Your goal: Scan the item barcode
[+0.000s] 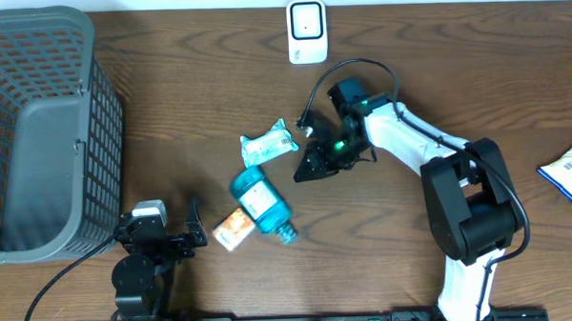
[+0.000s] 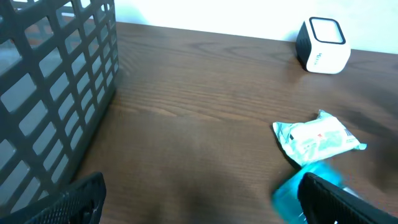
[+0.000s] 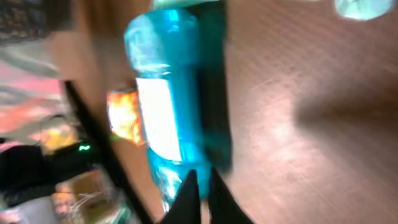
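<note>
Reading the blue bottle (image 1: pixel 262 207) as the item to scan. Judgement only, going by the right wrist view aimed straight at it. Flat on its side on the table (image 1: pixel 169 88), front-centre, cap end toward the front edge, white label showing in the blurred right wrist view. Touching or just beside a small orange box (image 1: pixel 233 229) on its left; cannot tell which. Not lifted, not gripped.

Just behind and to the right of it: right tool (image 1: pixel 301 173), pinched fully shut, nothing between the fingers, tips near the bottle's far end but apart from it. No grasp possible like that; needs opening first.

Further out: wipes packet (image 1: pixel 268 144) behind the bottle, near the right tool. White scanner (image 1: pixel 307 31) at the far edge, well apart from the bottle. Left tool (image 1: pixel 161 233) at front left, spread wide, empty, next to the grey basket (image 1: pixel 108 119).

Progress: early. Nothing picked up, nothing presented to the scanner. Left to do, by my read: open the right tool, grasp the bottle, lift, carry to the scanner, turn the barcode toward its window. Barcode position not visible in any view, so probably some reorienting in hand.
</note>
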